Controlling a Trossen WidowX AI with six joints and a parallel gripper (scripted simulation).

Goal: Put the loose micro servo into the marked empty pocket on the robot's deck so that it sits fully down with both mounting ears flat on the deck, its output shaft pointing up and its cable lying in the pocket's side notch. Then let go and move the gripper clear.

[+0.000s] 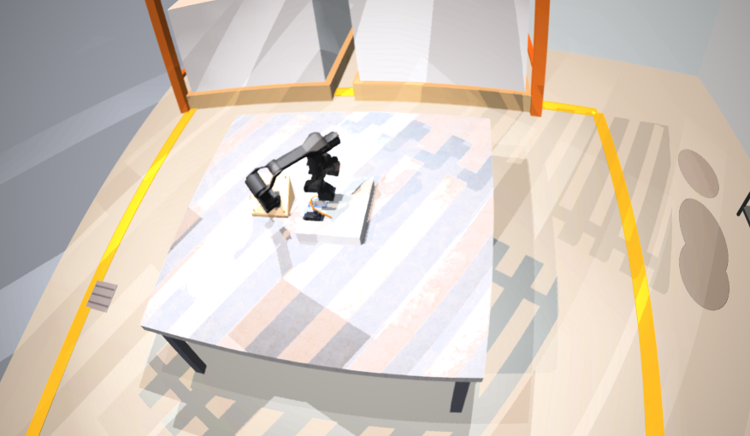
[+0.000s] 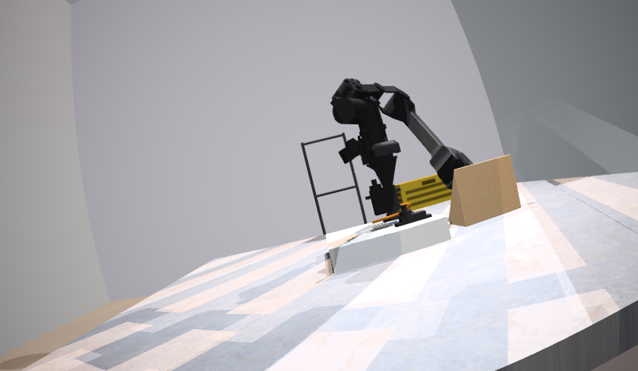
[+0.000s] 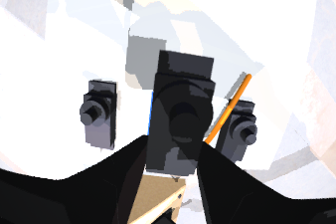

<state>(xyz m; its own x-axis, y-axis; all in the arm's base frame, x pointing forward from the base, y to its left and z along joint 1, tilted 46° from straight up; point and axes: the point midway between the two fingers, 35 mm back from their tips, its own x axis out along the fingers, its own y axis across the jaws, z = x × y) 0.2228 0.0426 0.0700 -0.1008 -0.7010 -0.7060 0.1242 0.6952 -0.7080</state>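
Black parallel-jaw gripper [image 3: 173,157] clamped partway shut on the small dark box-shaped micro servo [image 3: 180,117], fingers pressed against its 2 long flanks. Servo carried in the air just above the white block-shaped robot deck [image 2: 404,237], not yet in any pocket. Round output shaft facing the wrist camera, so pointing up. Thin orange cable [image 3: 228,109] trailing off to one side of the body. In the wrist view, a blue-edged recess, probably the marked empty pocket, almost wholly hidden beneath the servo; side notch not discernible. 2 other dark servos [image 3: 99,113] already seated in the deck, 1 on each side of the held one. Tan wedge-shaped block [image 2: 484,190] standing beside the deck at the arm's base.

Likely handling: light, rigid plastic shell, smooth flat sides, so a firm hold on the flanks below the ears seems right, leaving the ears free to land flat. Ears and shaft probably the weak points under side load. Cable limp and springy, liable to snag on the neighbouring servo or miss the notch.
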